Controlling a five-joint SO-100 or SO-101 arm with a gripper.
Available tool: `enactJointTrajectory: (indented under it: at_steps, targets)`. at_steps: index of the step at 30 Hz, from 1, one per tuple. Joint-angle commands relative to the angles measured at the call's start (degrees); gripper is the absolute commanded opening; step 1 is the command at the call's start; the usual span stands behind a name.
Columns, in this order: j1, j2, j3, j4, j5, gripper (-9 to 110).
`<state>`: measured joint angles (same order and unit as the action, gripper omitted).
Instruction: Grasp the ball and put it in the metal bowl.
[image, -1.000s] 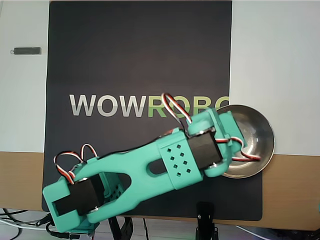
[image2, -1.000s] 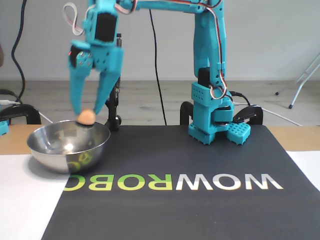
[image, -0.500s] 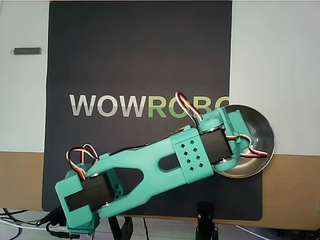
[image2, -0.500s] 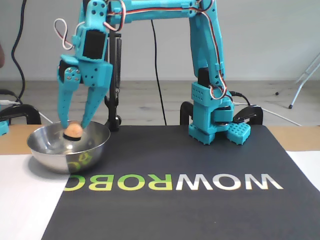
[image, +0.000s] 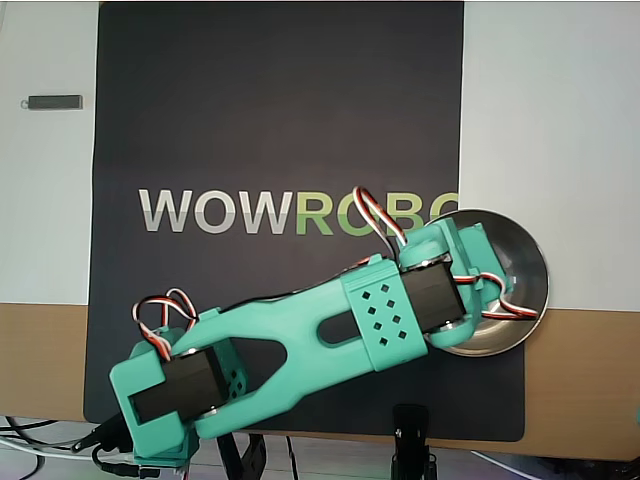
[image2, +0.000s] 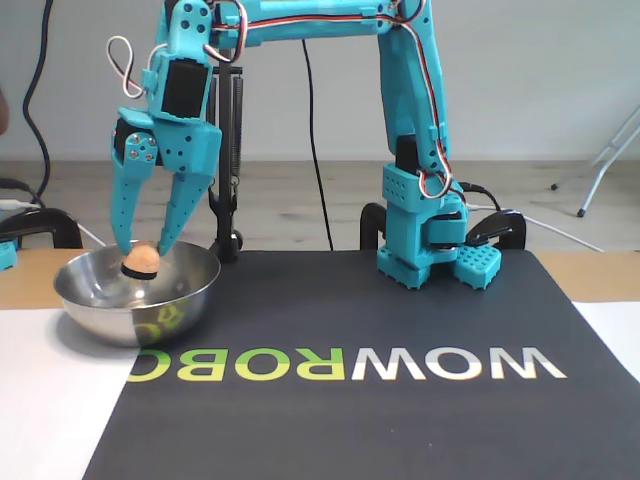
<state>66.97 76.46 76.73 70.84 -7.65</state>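
Observation:
In the fixed view the peach-tan ball sits between the tips of my teal gripper, which is shut on it. The gripper points straight down over the metal bowl, and the ball hangs at about rim height, inside the bowl's outline. The shiny bowl stands at the left edge of the dark mat. In the overhead view the bowl lies at the mat's right edge. My wrist covers its left half there, so the ball and the fingertips are hidden.
The dark mat bears the letters WOWROBO. My arm's base stands at the back of the mat. A black post rises just behind the bowl. A small grey bar lies on the white surface, far from the bowl.
The gripper carried the ball leftward and down in the fixed view, from above the bowl's right rim to rim height over its middle. In the last half second it barely moved.

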Motion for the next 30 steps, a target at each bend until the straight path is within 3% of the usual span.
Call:
enactJointTrajectory:
  at_steps: [1, 6, 12, 30]
  targets:
    - [0.2, 0.4, -0.9, -0.4, -0.2, 13]
    - [0.2, 0.4, -0.9, -0.4, -0.3, 14]
    - [0.5, 0.4, -0.9, 0.2, -0.3, 39]
    - [0.8, 0.5, -0.9, -0.4, -0.3, 41]
